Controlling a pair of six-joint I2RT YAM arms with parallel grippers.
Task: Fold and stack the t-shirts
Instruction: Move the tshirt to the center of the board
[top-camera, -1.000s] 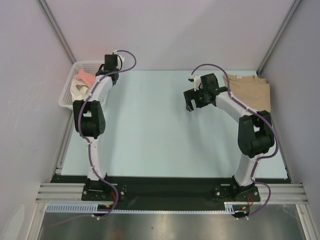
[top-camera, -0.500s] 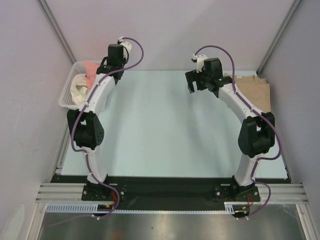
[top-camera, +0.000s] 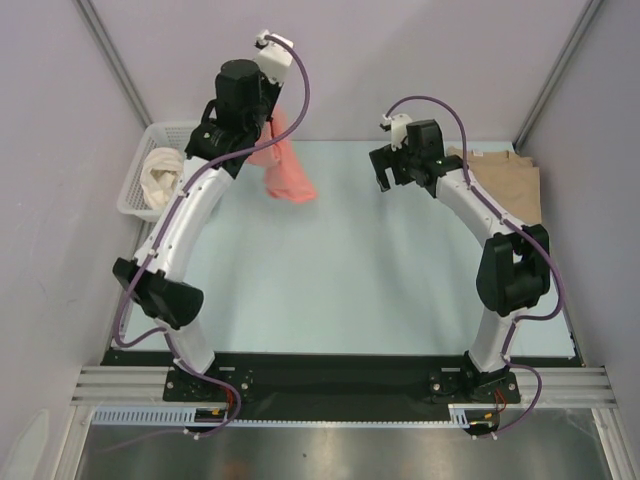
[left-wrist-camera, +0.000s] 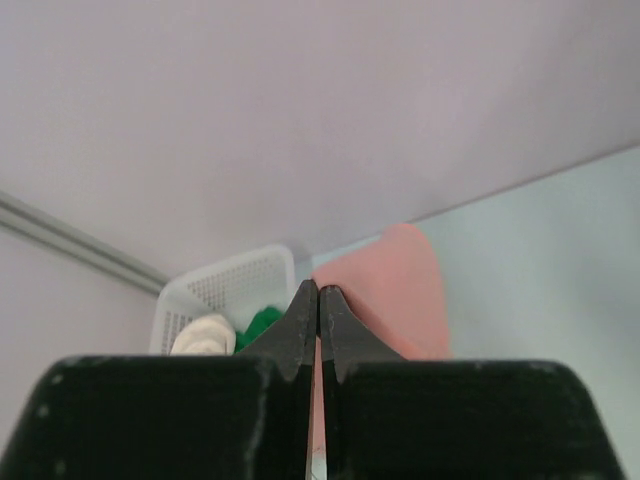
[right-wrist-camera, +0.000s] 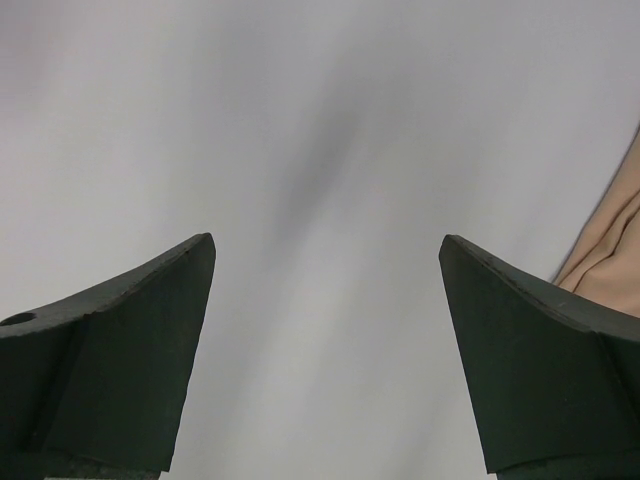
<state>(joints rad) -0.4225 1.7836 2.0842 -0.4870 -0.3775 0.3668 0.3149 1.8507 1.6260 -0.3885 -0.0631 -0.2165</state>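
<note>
My left gripper (top-camera: 262, 118) is raised high at the back left and is shut on the salmon-pink t-shirt (top-camera: 285, 168), which hangs bunched below it over the table. In the left wrist view the shut gripper (left-wrist-camera: 319, 292) pinches the pink cloth (left-wrist-camera: 395, 295). A cream-white t-shirt (top-camera: 160, 175) and a green one (left-wrist-camera: 262, 322) lie in the white basket (top-camera: 135, 195). A folded tan t-shirt (top-camera: 508, 185) lies flat at the back right. My right gripper (top-camera: 384, 178) is open and empty above the table, left of the tan shirt (right-wrist-camera: 605, 255).
The white lattice basket stands at the table's back left edge, also in the left wrist view (left-wrist-camera: 225, 290). Grey walls enclose the table on three sides. The pale blue table top (top-camera: 340, 270) spreads between the arms.
My left gripper has lifted the salmon-pink t-shirt out of the basket, up and to the right over the table. The right gripper rose toward the back and then held still.
</note>
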